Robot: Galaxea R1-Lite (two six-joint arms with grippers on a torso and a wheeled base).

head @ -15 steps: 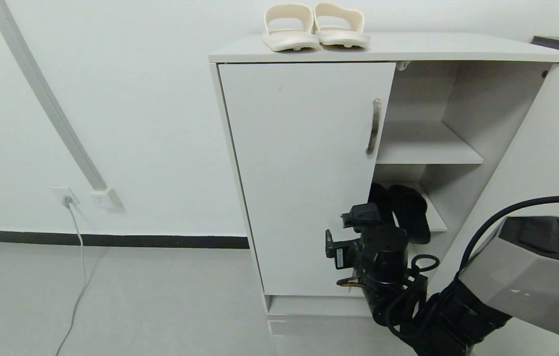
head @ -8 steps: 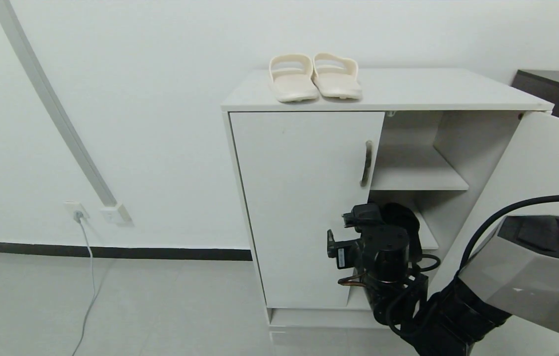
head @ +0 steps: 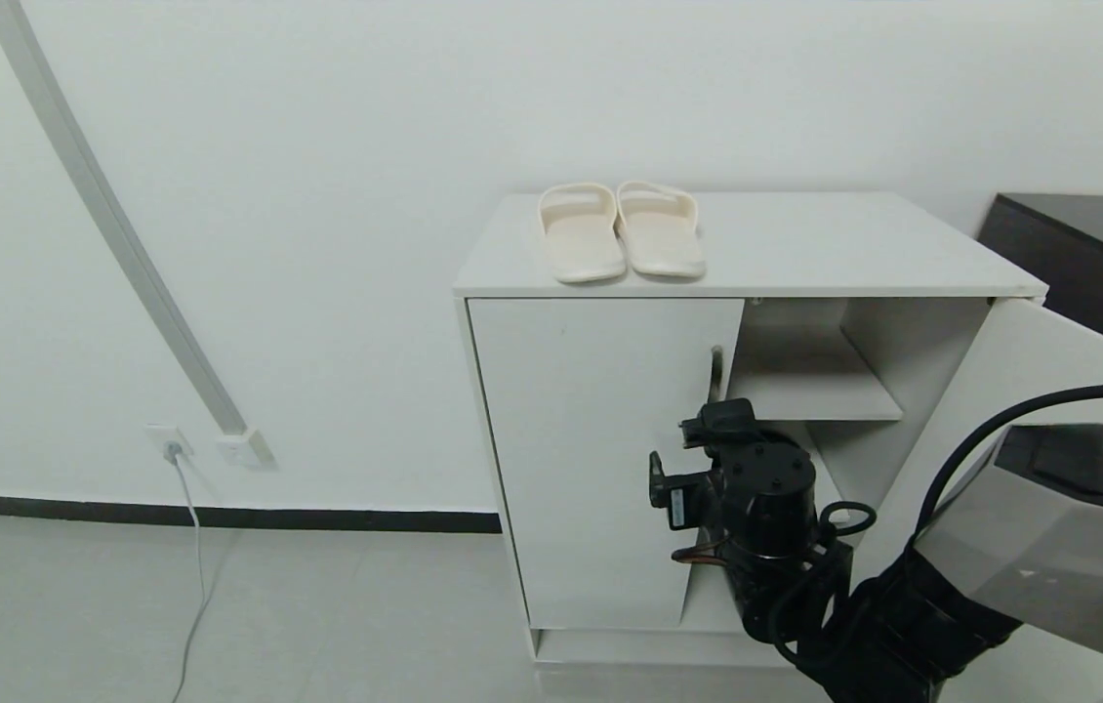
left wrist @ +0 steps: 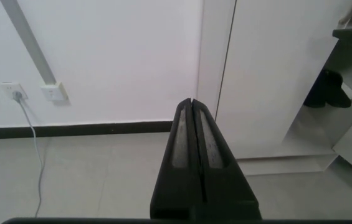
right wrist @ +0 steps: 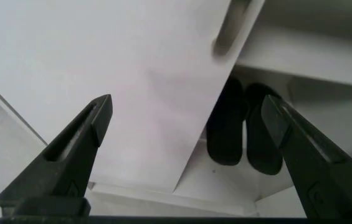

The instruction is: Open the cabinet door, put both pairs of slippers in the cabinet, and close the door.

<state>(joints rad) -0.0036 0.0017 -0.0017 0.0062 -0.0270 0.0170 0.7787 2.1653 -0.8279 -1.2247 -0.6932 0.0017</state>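
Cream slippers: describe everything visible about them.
The cream slippers are a pair of slides, each with one broad strap, seemingly smooth moulded foam. They lie flat, side by side and touching, on the white cabinet top, left of its middle, straps toward the wall, heels near the front edge. Nothing else touches them.

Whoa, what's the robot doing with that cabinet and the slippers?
It's putting slippers away. The cabinet has its right door open, and the black slippers lie inside, low down. The right gripper hangs open in front of them, holding nothing. The cream slippers sit on top, not yet put in. The left gripper is shut and empty.
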